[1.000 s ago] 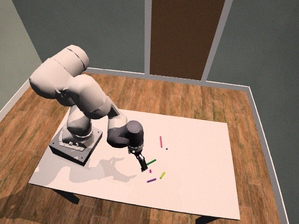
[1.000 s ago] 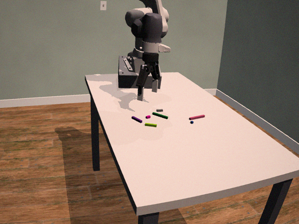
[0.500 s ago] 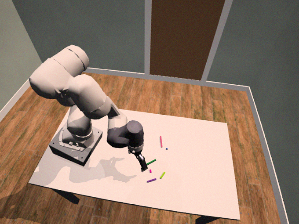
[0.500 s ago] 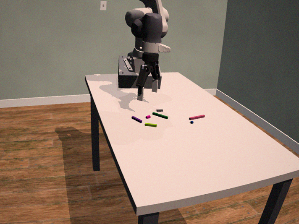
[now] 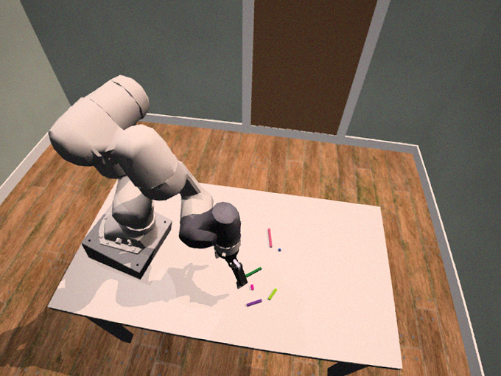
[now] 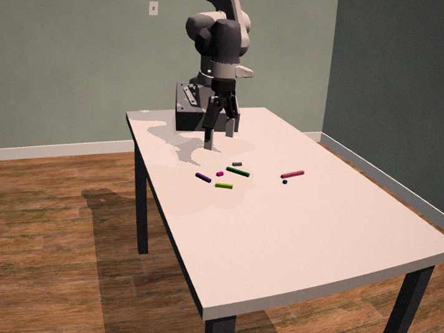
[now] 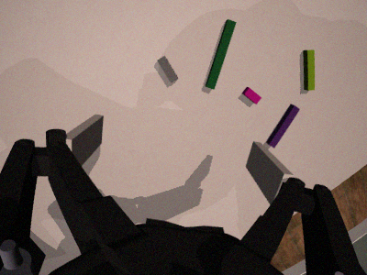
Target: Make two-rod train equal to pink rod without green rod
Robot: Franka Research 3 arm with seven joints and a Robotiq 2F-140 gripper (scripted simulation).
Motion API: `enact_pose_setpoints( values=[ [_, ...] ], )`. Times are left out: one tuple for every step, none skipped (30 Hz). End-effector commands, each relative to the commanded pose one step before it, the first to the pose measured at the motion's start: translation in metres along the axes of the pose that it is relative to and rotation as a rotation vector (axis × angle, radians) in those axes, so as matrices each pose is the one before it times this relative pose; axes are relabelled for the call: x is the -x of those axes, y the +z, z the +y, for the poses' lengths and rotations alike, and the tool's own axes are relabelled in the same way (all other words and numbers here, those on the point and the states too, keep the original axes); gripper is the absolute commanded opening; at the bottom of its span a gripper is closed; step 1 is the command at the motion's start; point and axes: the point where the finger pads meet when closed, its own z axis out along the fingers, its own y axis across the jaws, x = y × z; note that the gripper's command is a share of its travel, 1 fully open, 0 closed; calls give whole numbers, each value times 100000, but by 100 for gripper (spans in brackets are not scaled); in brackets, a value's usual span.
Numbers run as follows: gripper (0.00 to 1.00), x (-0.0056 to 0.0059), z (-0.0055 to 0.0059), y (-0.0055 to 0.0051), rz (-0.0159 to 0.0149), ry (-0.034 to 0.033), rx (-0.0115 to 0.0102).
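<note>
My gripper [image 6: 218,137] [image 7: 177,142] is open and empty above the table, on the robot-base side of the rods. The purple rod [image 5: 254,302] [image 6: 203,177] [image 7: 283,126] and the grey rod [image 6: 236,163] [image 7: 167,70] lie apart; the arm hides the grey one in the top view. The pink rod [image 5: 269,238] [image 6: 292,174] lies away from the group, with the small blue rod [image 5: 280,249] [image 6: 285,182] near one end. No rods lie end to end.
The green rod [image 5: 253,272] [image 6: 238,172] [image 7: 221,54] lies between grey and the magenta rod [image 5: 251,287] [image 6: 220,173] [image 7: 251,95]. The lime rod [image 5: 272,294] [image 6: 223,185] [image 7: 309,70] lies near purple. The white table [image 5: 335,274] [image 6: 308,237] has its long edge beyond purple.
</note>
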Motion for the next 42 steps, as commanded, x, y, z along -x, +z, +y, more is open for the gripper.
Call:
enact_pose_setpoints(
  values=[
    [100, -106, -77, -13, 414, -772, 71],
    [100, 0, 0, 0, 0, 0, 0],
    [100, 0, 0, 0, 0, 0, 0],
    [100, 0, 0, 0, 0, 0, 0],
    [100, 0, 0, 0, 0, 0, 0],
    [100, 0, 0, 0, 0, 0, 0],
    [100, 0, 0, 0, 0, 0, 0],
    [100, 0, 0, 0, 0, 0, 0],
    [100, 0, 0, 0, 0, 0, 0],
    [100, 0, 0, 0, 0, 0, 0],
    [100, -24, 42, 0, -16, 909, 10],
    [100, -142, 234, 3, -82, 5113, 54],
    [100, -336, 446, 10, -121, 10509, 97],
    [100, -133, 130, 5, -27, 3517, 27],
    [100, -85, 75, 3, -14, 2153, 14],
    [100, -88, 72, 4, -11, 2152, 13],
    [100, -89, 68, 4, -9, 2132, 11],
    [100, 0, 0, 0, 0, 0, 0],
    [100, 0, 0, 0, 0, 0, 0],
    [100, -231, 160, 11, -14, 5336, 21],
    [100, -91, 53, 4, -2, 1997, 5],
    [100, -90, 49, 5, -1, 1945, 3],
    [100, -91, 46, 5, 1, 1935, 2],
    [100, -93, 43, 5, 2, 1934, 0],
    [100, -94, 40, 5, 4, 1938, -2],
    [100, -95, 37, 5, 5, 1937, -4],
    [100, -96, 34, 6, 6, 1935, -6],
    [100, -97, 31, 6, 7, 1931, -7],
    [100, -98, 27, 6, 8, 1926, -9],
    [100, -99, 24, 6, 9, 1920, -11],
    [100, -99, 21, 7, 9, 1917, -13],
    [100, -100, 18, 7, 10, 1914, -15],
    [100, -100, 15, 7, 11, 1910, -17],
    [100, -101, 12, 7, 11, 1906, -19],
    [100, 0, 0, 0, 0, 0, 0],
    [100, 0, 0, 0, 0, 0, 0],
    [100, -262, 20, 20, 32, 4947, -60],
    [100, -102, 0, 8, 13, 1919, -27],
    [100, -101, -3, 9, 13, 1892, -29],
    [100, -100, -6, 9, 13, 1878, -31],
    [100, -100, -9, 9, 13, 1877, -33],
    [100, -100, -12, 9, 13, 1879, -35]
  ],
)
